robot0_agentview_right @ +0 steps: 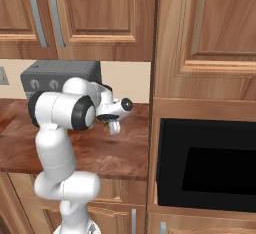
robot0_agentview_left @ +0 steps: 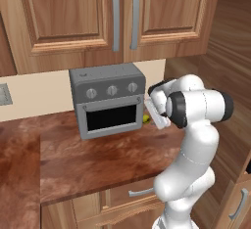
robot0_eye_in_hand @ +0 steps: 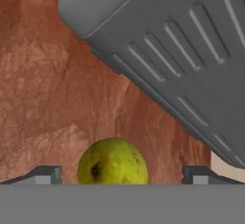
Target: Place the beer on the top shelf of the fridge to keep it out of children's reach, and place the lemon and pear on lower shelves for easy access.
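A yellow-green pear (robot0_eye_in_hand: 112, 163) with a dark spot lies on the brown counter, close beside the side of the grey toaster oven. My gripper (robot0_eye_in_hand: 119, 176) is open just over it, with one finger tip (robot0_eye_in_hand: 45, 173) on each side of the fruit and a gap left to both. In the left base view a sliver of the pear (robot0_agentview_left: 146, 118) peeks out between the oven and my hand. From the right base view the gripper (robot0_agentview_right: 113, 126) points down at the pear (robot0_agentview_right: 106, 123). The beer, the lemon and the fridge are out of view.
The toaster oven (robot0_agentview_left: 108, 101) with three knobs stands at the back of the counter (robot0_agentview_left: 98, 159), its ribbed side (robot0_eye_in_hand: 182, 50) close to my hand. Wooden wall cabinets (robot0_agentview_left: 117, 12) hang above. A tall cabinet with a black built-in oven (robot0_agentview_right: 205, 163) borders the counter on the right.
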Controlling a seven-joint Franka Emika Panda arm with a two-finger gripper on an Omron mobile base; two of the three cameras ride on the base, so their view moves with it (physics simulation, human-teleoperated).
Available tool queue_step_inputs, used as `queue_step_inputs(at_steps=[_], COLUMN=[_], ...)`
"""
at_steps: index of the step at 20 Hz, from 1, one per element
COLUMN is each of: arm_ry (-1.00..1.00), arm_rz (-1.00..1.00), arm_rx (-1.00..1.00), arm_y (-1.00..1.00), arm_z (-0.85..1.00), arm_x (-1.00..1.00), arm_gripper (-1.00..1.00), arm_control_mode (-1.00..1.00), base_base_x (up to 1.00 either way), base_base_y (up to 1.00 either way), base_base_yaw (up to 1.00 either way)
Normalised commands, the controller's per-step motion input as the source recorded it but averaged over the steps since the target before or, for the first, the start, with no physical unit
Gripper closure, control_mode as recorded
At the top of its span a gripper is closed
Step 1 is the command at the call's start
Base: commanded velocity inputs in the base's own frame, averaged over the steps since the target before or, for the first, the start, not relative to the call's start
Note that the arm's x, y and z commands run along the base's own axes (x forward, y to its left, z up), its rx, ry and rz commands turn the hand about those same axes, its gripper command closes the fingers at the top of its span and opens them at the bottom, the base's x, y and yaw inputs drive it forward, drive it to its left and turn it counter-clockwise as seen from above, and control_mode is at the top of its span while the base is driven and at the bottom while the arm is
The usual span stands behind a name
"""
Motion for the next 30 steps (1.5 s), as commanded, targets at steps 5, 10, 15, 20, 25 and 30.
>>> queue_step_inputs(at_steps=[5,10,15,20,25,30], arm_ry=[0.04,0.09,0.14,0.17,0.17,0.08], arm_rz=[0.03,0.04,0.04,0.03,0.04,0.08], arm_rx=[0.04,0.00,0.00,0.00,0.00,0.00], arm_y=[0.00,0.00,0.00,0.00,0.09,0.16], arm_z=[-0.04,-0.18,-0.18,-0.04,-0.07,-0.02], arm_x=[0.25,0.08,0.00,0.00,0.00,-0.19], arm_gripper=[-1.00,-1.00,-1.00,-1.00,1.00,1.00], arm_control_mode=[-1.00,-1.00,-1.00,-1.00,-1.00,-1.00], base_base_x=[0.00,0.00,0.00,0.00,0.00,0.00], base_base_y=[0.00,0.00,0.00,0.00,0.00,0.00], base_base_yaw=[0.00,0.00,0.00,0.00,0.00,0.00])
